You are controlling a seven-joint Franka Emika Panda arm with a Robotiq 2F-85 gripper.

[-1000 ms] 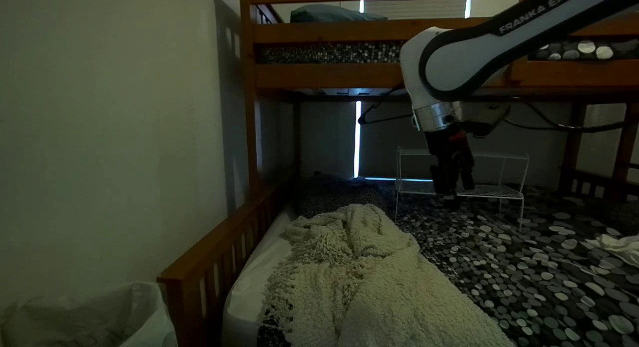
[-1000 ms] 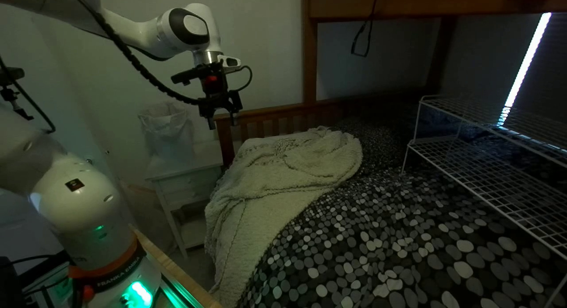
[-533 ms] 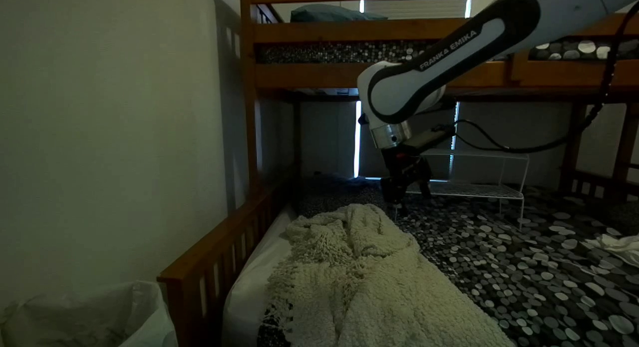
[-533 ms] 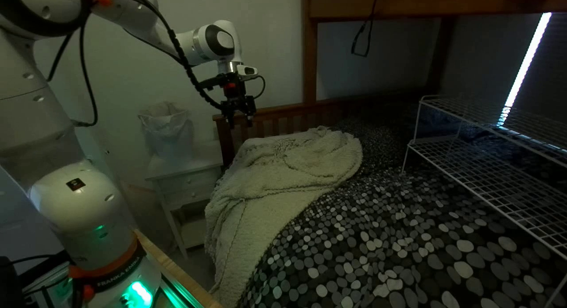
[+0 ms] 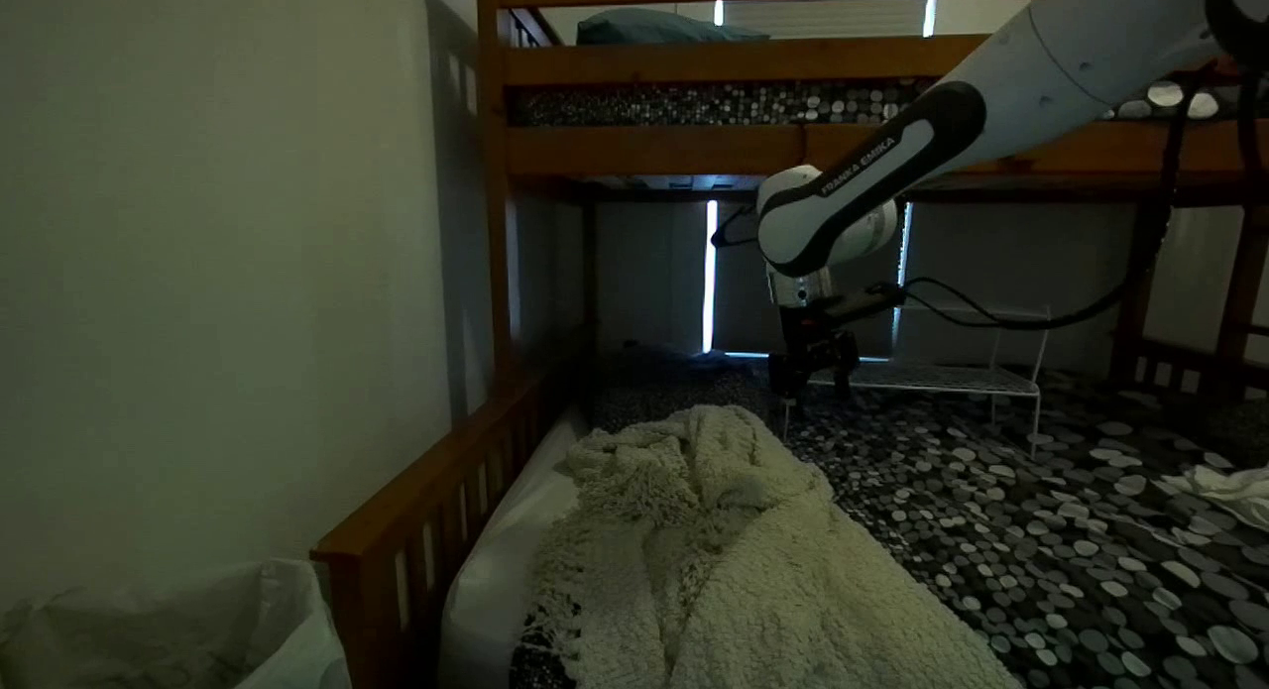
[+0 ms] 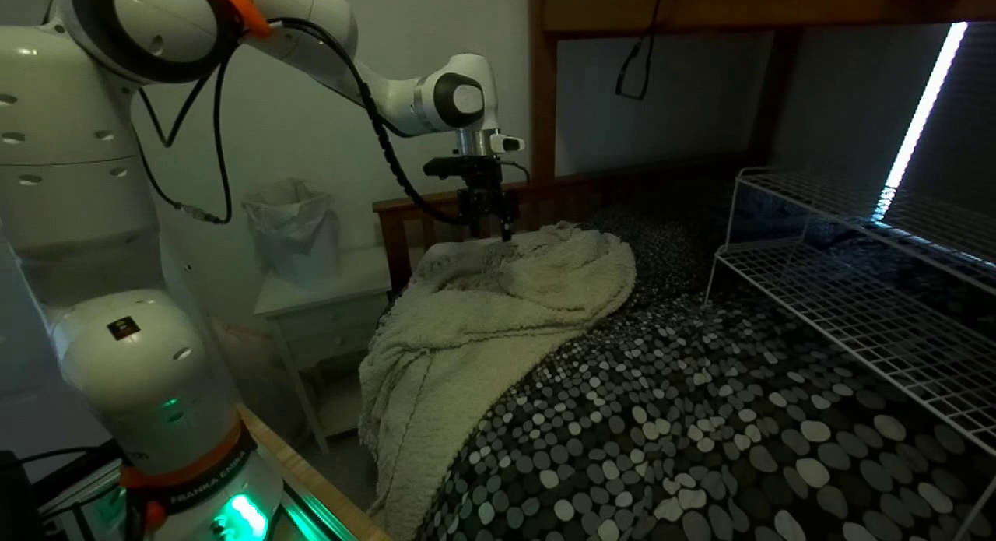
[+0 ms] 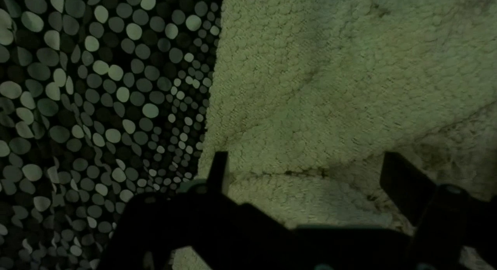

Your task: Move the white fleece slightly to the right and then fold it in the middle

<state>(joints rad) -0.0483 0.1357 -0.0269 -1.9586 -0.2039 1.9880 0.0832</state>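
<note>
The pincer [image 7: 304, 167] points down above the white fleece [image 5: 813, 590], its fingers [image 7: 402, 182] spread wide and holding nothing. In both exterior views the fleece lies rumpled along the edge of the bed [image 5: 1091, 570] beside the slatted wooden rail [image 5: 436, 486]; it drapes over the edge nearest the robot's base [image 6: 210, 479]. A black-and-gray pebble-print bedspread [image 6: 661, 432] covers the bed, and a white wire rack [image 6: 848, 315] stands on it, apart from the fleece.

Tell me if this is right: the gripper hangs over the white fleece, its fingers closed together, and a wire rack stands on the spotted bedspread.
Wrong on the fingers: the wrist view shows them spread apart. The rest holds: the gripper hangs over the white fleece, and a wire rack stands on the spotted bedspread.
</note>
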